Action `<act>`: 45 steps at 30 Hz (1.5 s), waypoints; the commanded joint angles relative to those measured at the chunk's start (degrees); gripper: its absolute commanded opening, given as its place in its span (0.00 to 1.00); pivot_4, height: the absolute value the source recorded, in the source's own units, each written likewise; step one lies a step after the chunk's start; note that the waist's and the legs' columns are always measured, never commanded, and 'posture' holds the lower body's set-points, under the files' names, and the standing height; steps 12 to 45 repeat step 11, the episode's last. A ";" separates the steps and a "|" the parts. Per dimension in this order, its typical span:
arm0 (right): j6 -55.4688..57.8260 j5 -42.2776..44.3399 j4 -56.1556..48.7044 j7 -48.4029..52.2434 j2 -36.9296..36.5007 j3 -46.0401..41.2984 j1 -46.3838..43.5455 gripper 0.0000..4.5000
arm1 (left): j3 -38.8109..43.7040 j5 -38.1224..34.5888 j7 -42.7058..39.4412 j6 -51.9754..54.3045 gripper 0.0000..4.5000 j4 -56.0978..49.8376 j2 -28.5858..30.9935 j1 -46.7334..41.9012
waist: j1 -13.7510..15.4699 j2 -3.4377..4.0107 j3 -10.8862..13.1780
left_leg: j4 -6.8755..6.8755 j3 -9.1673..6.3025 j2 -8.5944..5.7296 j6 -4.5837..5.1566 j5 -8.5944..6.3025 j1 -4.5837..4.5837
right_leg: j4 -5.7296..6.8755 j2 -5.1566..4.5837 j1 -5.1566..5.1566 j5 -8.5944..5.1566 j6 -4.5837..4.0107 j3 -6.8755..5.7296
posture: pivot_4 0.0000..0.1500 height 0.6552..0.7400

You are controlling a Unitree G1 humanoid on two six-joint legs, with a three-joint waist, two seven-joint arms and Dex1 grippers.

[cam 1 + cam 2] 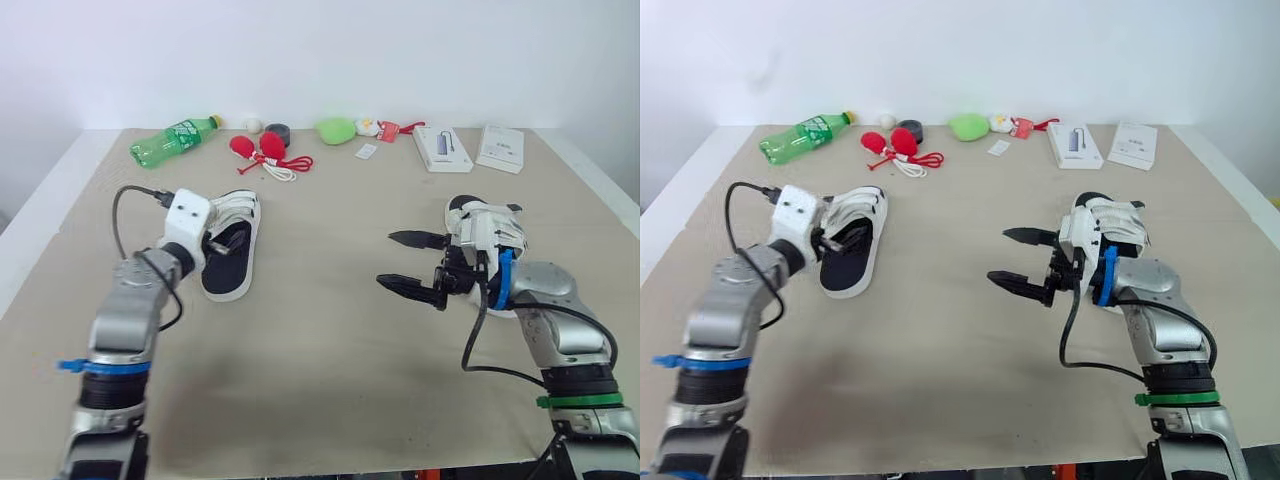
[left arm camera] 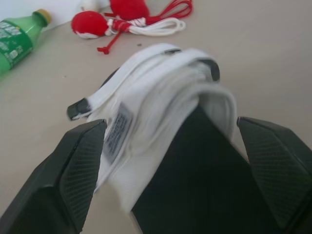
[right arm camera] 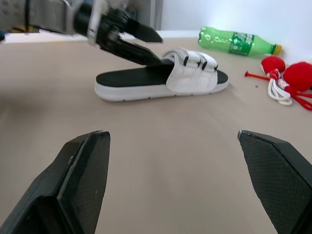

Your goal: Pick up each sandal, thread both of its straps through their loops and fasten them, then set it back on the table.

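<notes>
A white-strapped sandal with a black footbed (image 1: pixel 232 262) lies on the left of the table, both straps folded over its front. My left gripper (image 2: pixel 170 122) is open, one finger on each side of those white straps (image 2: pixel 161 83), low over the footbed. The right wrist view shows the same sandal (image 3: pixel 161 78) from the side with my left gripper's fingers (image 3: pixel 131 39) close to its straps. The second sandal (image 1: pixel 488 226) lies on the right, partly hidden behind my right wrist. My right gripper (image 1: pixel 400 263) is open and empty, pointing left above the bare tabletop.
Along the far edge sit a green bottle (image 1: pixel 175 140), two red balls with a cord (image 1: pixel 265 150), a dark roll (image 1: pixel 277 132), a green object (image 1: pixel 336 130) and two white boxes (image 1: pixel 442 148) (image 1: pixel 500 147). The tan table (image 1: pixel 320 380) ends close at the front.
</notes>
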 commanded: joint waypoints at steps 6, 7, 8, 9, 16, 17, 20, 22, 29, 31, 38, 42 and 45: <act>-0.86 1.89 -3.99 4.21 -4.84 -4.37 5.25 1.00 | 2.21 -10.45 -20.74 -14.07 0.98 -2.58 10.12 6.32 | 0.22 0.00 0.00 | 0.01 0.08 -0.06 0.00 0.00 -0.05 | -0.04 -0.25 0.00 -0.09 -0.04 -0.09 | 1.00 1.00; -1.18 2.08 -4.07 4.98 -5.71 -5.12 6.57 1.00 | 1.20 -11.11 -23.19 -15.29 0.98 -2.59 11.21 6.88 | 0.28 0.00 0.00 | 0.00 0.08 -0.07 0.01 0.00 -0.05 | -0.06 -0.30 0.01 -0.16 -0.17 -0.09 | 1.00 1.00; -1.46 2.48 -4.28 5.88 -6.56 -6.05 8.18 1.00 | -0.26 -11.08 -25.39 -17.19 0.98 -2.64 12.17 7.22 | 0.37 0.00 0.00 | -0.01 0.08 -0.09 0.01 -0.01 -0.05 | -0.06 -0.37 0.01 -0.24 -0.26 -0.11 | 1.00 1.00; -1.02 3.18 -4.58 6.36 -7.24 -6.98 9.59 1.00 | -1.53 -11.05 -26.93 -18.69 0.98 -2.50 12.59 7.17 | 0.43 0.00 0.00 | -0.02 0.09 -0.10 0.01 -0.01 -0.05 | -0.06 -0.40 0.01 -0.26 -0.27 -0.11 | 1.00 1.00; -0.88 3.95 -5.28 6.69 -8.15 -8.63 12.26 1.00 | -3.70 -11.21 -29.08 -21.39 0.98 -1.96 12.50 6.37 | 0.46 0.00 0.00 | -0.02 0.09 -0.11 0.02 -0.01 -0.05 | -0.07 -0.45 0.04 -0.28 -0.28 -0.13 | 1.00 1.00; -0.88 3.95 -5.28 6.69 -8.15 -8.63 12.26 1.00 | -3.70 -11.21 -29.08 -21.39 0.98 -1.96 12.50 6.37 | 0.46 0.00 0.00 | -0.02 0.09 -0.11 0.02 -0.01 -0.05 | -0.07 -0.45 0.04 -0.28 -0.28 -0.13 | 1.00 1.00; -0.88 3.95 -5.28 6.69 -8.15 -8.63 12.26 1.00 | -3.70 -11.21 -29.08 -21.39 0.98 -1.96 12.50 6.37 | 0.46 0.00 0.00 | -0.02 0.09 -0.11 0.02 -0.01 -0.05 | -0.07 -0.45 0.04 -0.28 -0.28 -0.13 | 1.00 1.00; -0.88 3.95 -5.28 6.69 -8.15 -8.63 12.26 1.00 | -3.70 -11.21 -29.08 -21.39 0.98 -1.96 12.50 6.37 | 0.46 0.00 0.00 | -0.02 0.09 -0.11 0.02 -0.01 -0.05 | -0.07 -0.45 0.04 -0.28 -0.28 -0.13 | 1.00 1.00; -0.88 3.95 -5.28 6.69 -8.15 -8.63 12.26 1.00 | -3.70 -11.21 -29.08 -21.39 0.98 -1.96 12.50 6.37 | 0.46 0.00 0.00 | -0.02 0.09 -0.11 0.02 -0.01 -0.05 | -0.07 -0.45 0.04 -0.28 -0.28 -0.13 | 1.00 1.00; -0.88 3.95 -5.28 6.69 -8.15 -8.63 12.26 1.00 | -3.70 -11.21 -29.08 -21.39 0.98 -1.96 12.50 6.37 | 0.46 0.00 0.00 | -0.02 0.09 -0.11 0.02 -0.01 -0.05 | -0.07 -0.45 0.04 -0.28 -0.28 -0.13 | 1.00 1.00; -0.88 3.95 -5.28 6.69 -8.15 -8.63 12.26 1.00 | -3.70 -11.21 -29.08 -21.39 0.98 -1.96 12.50 6.37 | 0.46 0.00 0.00 | -0.02 0.09 -0.11 0.02 -0.01 -0.05 | -0.07 -0.45 0.04 -0.28 -0.28 -0.13 | 1.00 1.00; -0.88 3.95 -5.28 6.69 -8.15 -8.63 12.26 1.00 | -3.70 -11.21 -29.08 -21.39 0.98 -1.96 12.50 6.37 | 0.46 0.00 0.00 | -0.02 0.09 -0.11 0.02 -0.01 -0.05 | -0.07 -0.45 0.04 -0.28 -0.28 -0.13 | 1.00 1.00; -0.88 3.95 -5.28 6.69 -8.15 -8.63 12.26 1.00 | -3.70 -11.21 -29.08 -21.39 0.98 -1.96 12.50 6.37 | 0.46 0.00 0.00 | -0.02 0.09 -0.11 0.02 -0.01 -0.05 | -0.07 -0.45 0.04 -0.28 -0.28 -0.13 | 1.00 1.00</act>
